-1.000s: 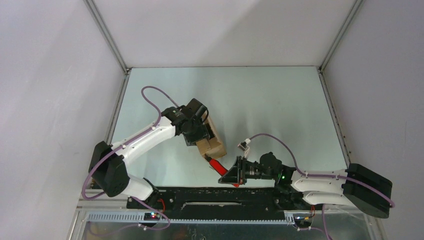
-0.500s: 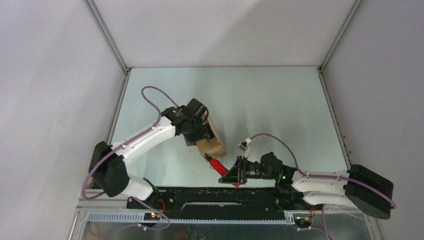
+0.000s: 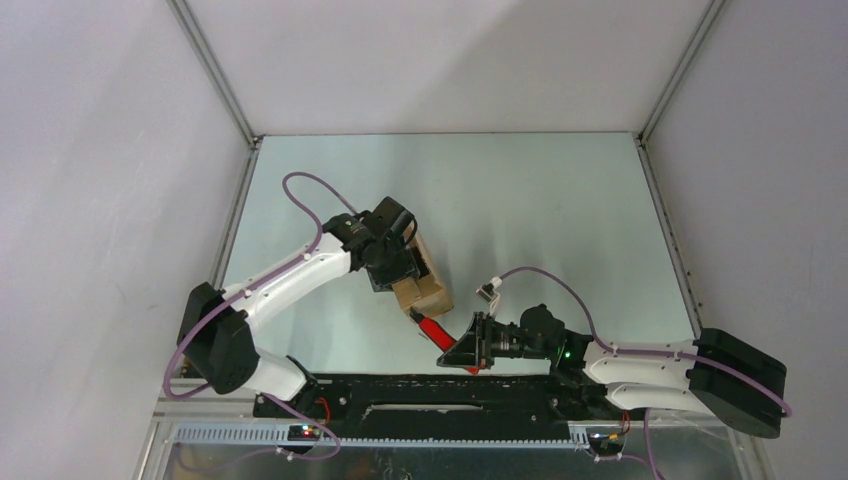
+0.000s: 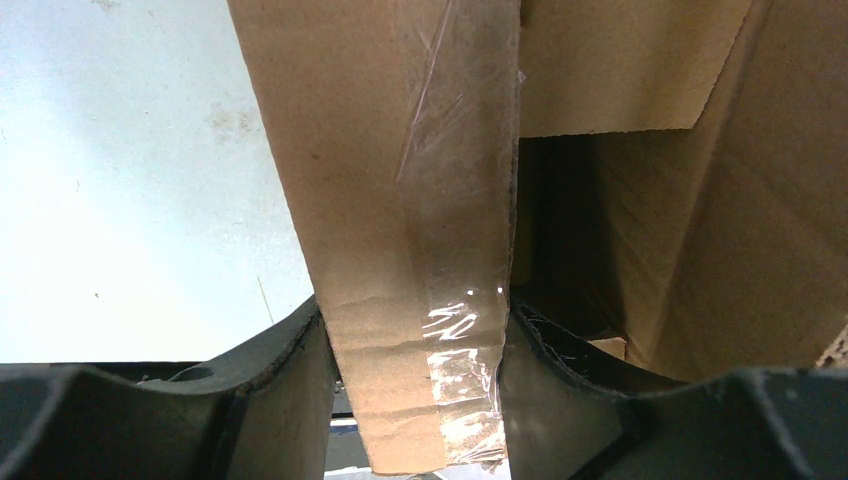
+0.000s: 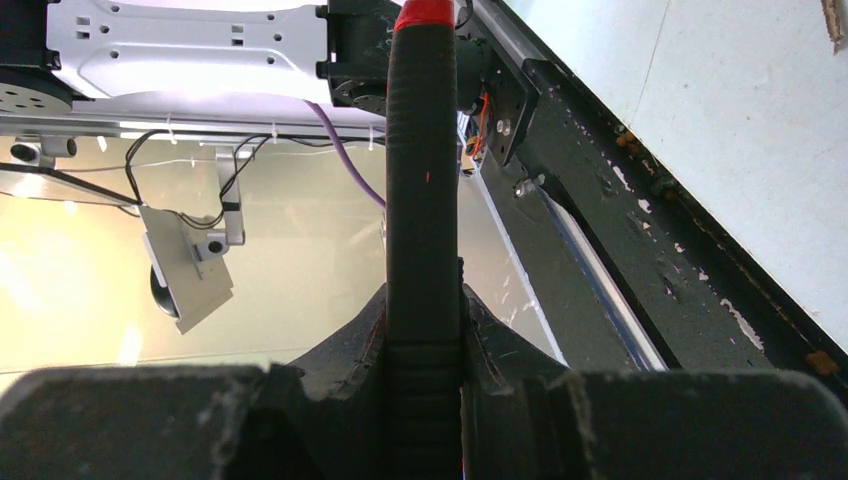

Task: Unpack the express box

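Figure: Two grippers at work on the express box (image 3: 428, 288), which rests left of centre on the table (image 3: 560, 200).
The left gripper (image 4: 415, 345) is closed partway on a cardboard flap (image 4: 370, 200) of the box, one finger pressed to each side edge, clear tape (image 4: 455, 230) along the flap's edge. The right gripper (image 5: 424, 330) is clamped tight on the black handle of a red-and-black utility knife (image 3: 432, 328), whose far end lies just beside the box's near corner.
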Controlling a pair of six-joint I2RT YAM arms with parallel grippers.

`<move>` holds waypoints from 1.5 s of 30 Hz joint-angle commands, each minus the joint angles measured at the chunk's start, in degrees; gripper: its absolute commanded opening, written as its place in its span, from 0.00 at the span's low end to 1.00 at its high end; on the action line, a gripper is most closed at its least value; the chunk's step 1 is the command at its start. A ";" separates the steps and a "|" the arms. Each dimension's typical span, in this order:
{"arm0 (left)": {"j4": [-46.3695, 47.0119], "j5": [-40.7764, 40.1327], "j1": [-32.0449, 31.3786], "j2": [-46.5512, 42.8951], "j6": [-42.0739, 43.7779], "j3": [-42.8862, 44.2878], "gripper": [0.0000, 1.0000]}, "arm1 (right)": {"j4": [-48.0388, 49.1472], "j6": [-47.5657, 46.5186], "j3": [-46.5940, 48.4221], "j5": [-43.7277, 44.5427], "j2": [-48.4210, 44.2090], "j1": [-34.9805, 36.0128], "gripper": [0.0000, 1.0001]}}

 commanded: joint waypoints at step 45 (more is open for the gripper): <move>1.83 -0.36 -1.01 -2.14 -0.64 -1.18 0.07 | 1.10 -0.66 2.65 0.93 -2.04 0.01 0.00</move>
